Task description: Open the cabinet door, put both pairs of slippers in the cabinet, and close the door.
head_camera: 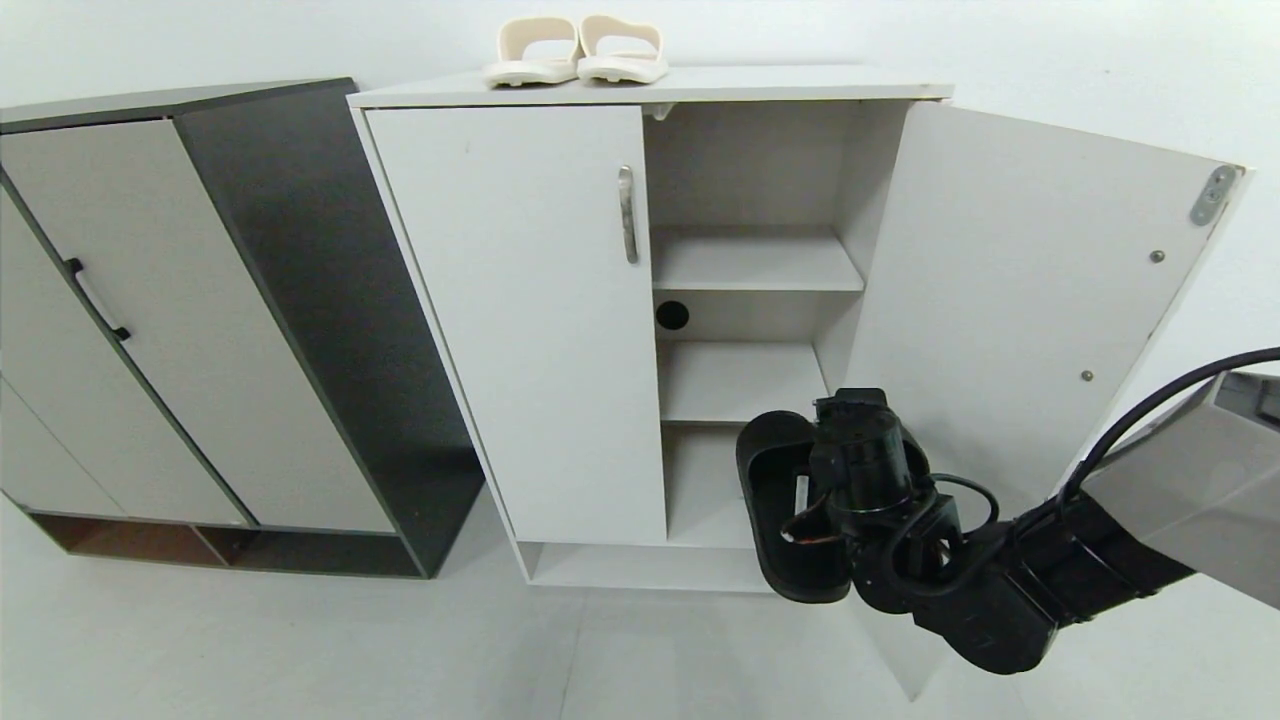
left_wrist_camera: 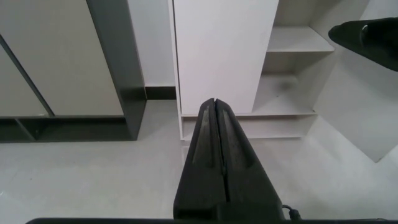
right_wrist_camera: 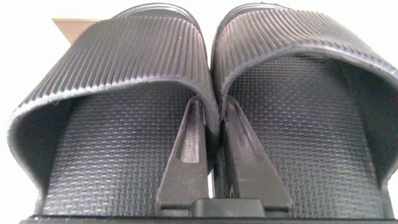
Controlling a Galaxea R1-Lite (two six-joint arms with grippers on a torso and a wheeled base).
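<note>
The white cabinet (head_camera: pixel 540 330) has its right door (head_camera: pixel 1010 310) swung open and its left door shut. A cream pair of slippers (head_camera: pixel 577 50) rests on the cabinet top. My right gripper (head_camera: pixel 822 500) is shut on the black pair of slippers (head_camera: pixel 785 515), held in front of the cabinet's lowest open compartment. In the right wrist view the fingers (right_wrist_camera: pixel 186 149) pinch the two inner walls of the black slippers (right_wrist_camera: pixel 124 118) together. My left gripper (left_wrist_camera: pixel 214 109) is shut with nothing in it, low over the floor in front of the cabinet.
A grey cabinet (head_camera: pixel 180 330) with a dark frame stands left of the white one. The open door juts out toward my right arm. Inside are bare shelves (head_camera: pixel 755 265) and a round hole in the back panel (head_camera: pixel 672 316). Pale floor lies in front.
</note>
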